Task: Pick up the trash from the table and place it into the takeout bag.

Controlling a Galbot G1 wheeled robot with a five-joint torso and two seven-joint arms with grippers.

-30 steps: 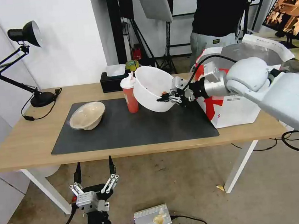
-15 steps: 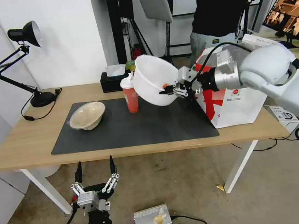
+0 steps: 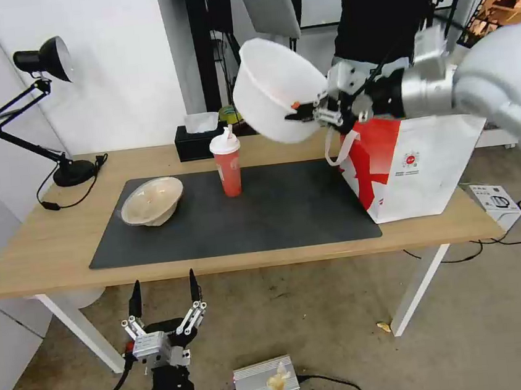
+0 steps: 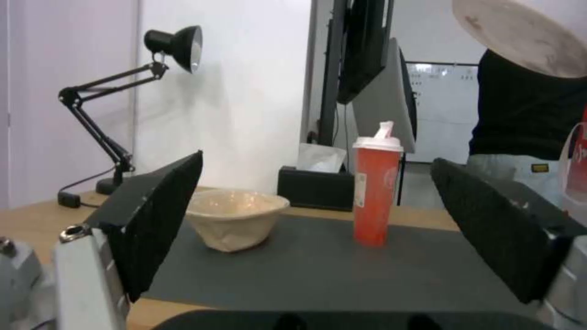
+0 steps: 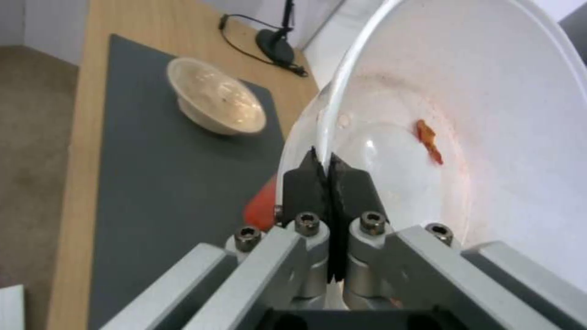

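My right gripper (image 3: 297, 112) is shut on the rim of the deep white bowl (image 3: 271, 88), held tilted in the air above the table (image 3: 43, 255), just left of the takeout bag (image 3: 416, 166). In the right wrist view its fingers (image 5: 327, 176) pinch the bowl's rim (image 5: 342, 91), with red food traces inside. The red cup (image 3: 227, 164) with white lid stands on the dark mat (image 3: 275, 218). The beige bowl (image 3: 151, 201) lies at the mat's left end. My left gripper (image 3: 165, 307) hangs open in front of the table's front edge, facing the beige bowl (image 4: 235, 220) and red cup (image 4: 376, 183).
A black tissue box (image 3: 196, 141) sits at the table's back edge behind the cup. A black desk lamp (image 3: 46, 106) stands at the back left. A person in black stands behind the bag. A metal box (image 3: 266, 382) and cables lie on the floor.
My right gripper has lifted the white bowl up and slightly right, from beside the cup to well above the table near the bag's top. The left arm has not moved.
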